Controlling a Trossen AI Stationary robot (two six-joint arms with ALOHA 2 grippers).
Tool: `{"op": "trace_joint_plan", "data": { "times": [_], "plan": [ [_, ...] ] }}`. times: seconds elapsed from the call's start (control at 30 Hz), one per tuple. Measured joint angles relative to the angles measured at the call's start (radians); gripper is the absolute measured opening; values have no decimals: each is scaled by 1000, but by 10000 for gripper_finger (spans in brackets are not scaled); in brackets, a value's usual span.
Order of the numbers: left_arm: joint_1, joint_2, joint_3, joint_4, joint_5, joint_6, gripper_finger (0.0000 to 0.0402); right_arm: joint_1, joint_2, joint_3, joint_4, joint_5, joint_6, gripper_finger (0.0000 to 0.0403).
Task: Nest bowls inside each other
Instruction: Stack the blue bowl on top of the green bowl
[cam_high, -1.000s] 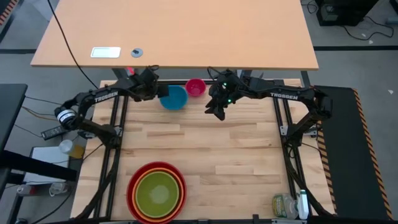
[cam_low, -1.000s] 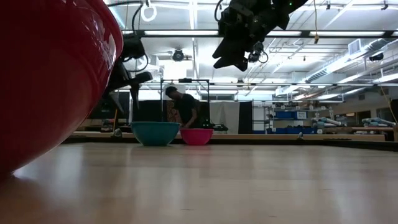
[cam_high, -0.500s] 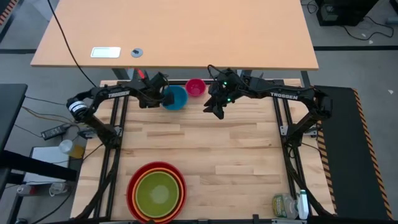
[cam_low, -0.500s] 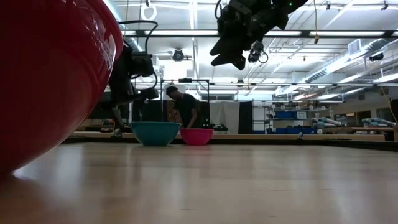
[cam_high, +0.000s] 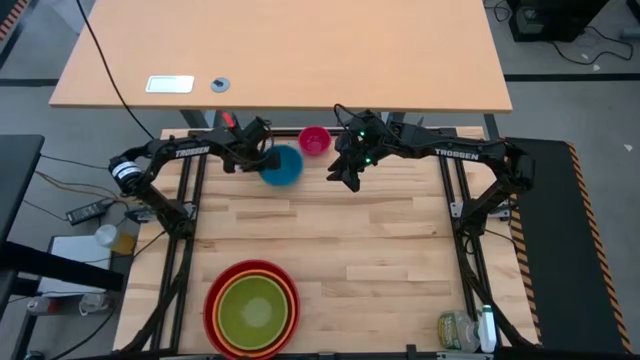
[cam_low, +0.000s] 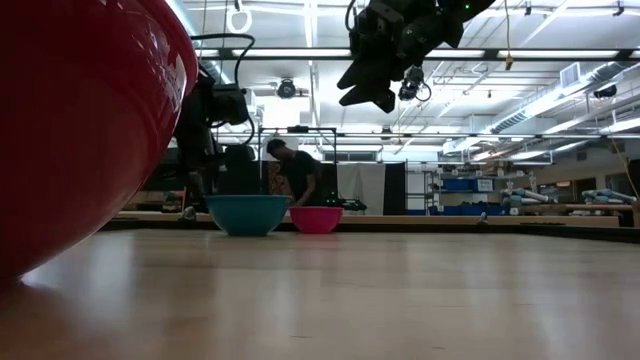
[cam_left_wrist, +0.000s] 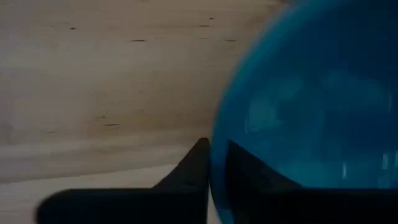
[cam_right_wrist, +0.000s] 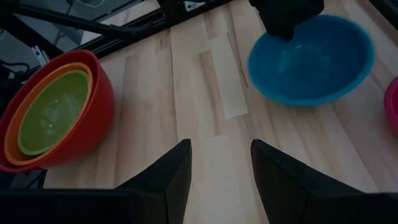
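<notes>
The blue bowl stands on the table at the far left of centre, with the pink bowl just beyond it to the right. My left gripper is shut on the blue bowl's left rim. My right gripper hovers open above the table, right of both bowls, holding nothing. At the near edge the lime green bowl sits inside the orange bowl, which sits inside the red bowl. My left gripper has the blue bowl's left rim between its two fingers, one finger outside the wall and the other inside the bowl. The fingers come steeply from above. The bowl's base stands on the table.
Open wooden table top lies between the far bowls and the nested stack. A small jar stands at the near right corner. A person is in the room beyond the table.
My left gripper has come down toward the blue bowl from its left and taken hold of its left rim. The blue bowl has shifted a little toward the near edge.
</notes>
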Motion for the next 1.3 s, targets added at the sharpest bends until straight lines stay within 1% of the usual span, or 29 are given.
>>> {"op": "trace_joint_plan", "data": {
  "times": [0.07,0.1,0.17,0.27,0.4,0.5,0.6,0.7,0.87,1.0,1.13,1.3],
  "plan": [
    [-8,-3,1,12,-4,0,16,0,0,0,0,0,0,173],
    [-12,-5,2,14,-12,0,13,0,0,0,0,0,1,173],
    [-24,-13,1,17,-26,0,16,0,0,0,0,0,10,173],
    [-45,-39,0,19,-76,-9,22,-2,0,0,1,-1,28,173],
    [-88,-100,0,22,-127,8,17,-7,0,0,0,-1,30,173],
    [-133,-167,-1,19,-126,40,15,-8,0,0,-6,-15,30,173],
    [-189,-249,-1,-24,-122,46,17,-8,0,0,-8,-27,28,173],
    [-254,-339,-1,-46,-81,83,17,-8,0,0,-2,-45,16,173],
    [-413,-470,0,-90,29,107,18,-8,0,0,11,-47,-31,173],
    [-579,-543,0,-95,93,66,18,-8,0,0,24,-46,-69,173],
    [-754,-557,0,-110,101,-57,18,-8,0,0,63,-45,-76,173],
    [-933,-517,0,-97,118,-259,18,-8,0,0,75,-44,-72,173]
  ]
}}
